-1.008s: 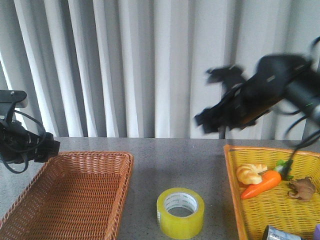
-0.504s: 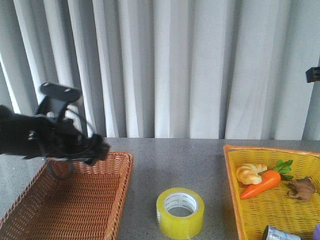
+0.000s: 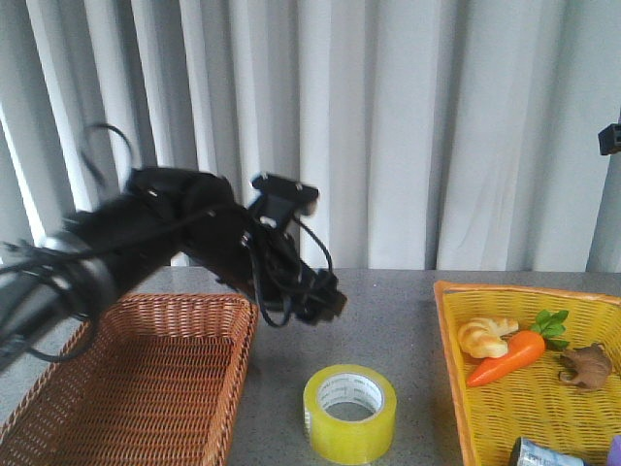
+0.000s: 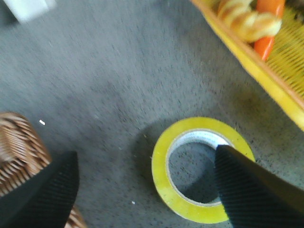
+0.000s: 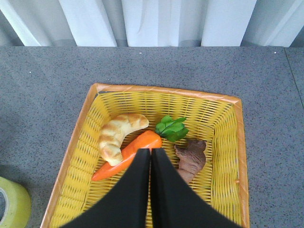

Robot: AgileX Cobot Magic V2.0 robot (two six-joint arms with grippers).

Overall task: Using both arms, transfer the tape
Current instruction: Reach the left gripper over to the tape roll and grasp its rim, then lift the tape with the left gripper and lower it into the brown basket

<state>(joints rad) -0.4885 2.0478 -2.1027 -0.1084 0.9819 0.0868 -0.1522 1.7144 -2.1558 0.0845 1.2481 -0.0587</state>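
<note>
The left arm [image 3: 184,243] is motion-blurred; a silvery can [image 3: 548,453] is cut off.

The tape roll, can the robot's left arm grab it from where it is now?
Probably yes. The left gripper hangs open over the tape, which lies flat on the bare table with nothing on it. One finger already lines up over its hole.

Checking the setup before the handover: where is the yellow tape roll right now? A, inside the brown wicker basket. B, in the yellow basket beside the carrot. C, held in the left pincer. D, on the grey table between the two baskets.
D: the tape lies flat on the table between both baskets, with the open left pincer above it.
</note>
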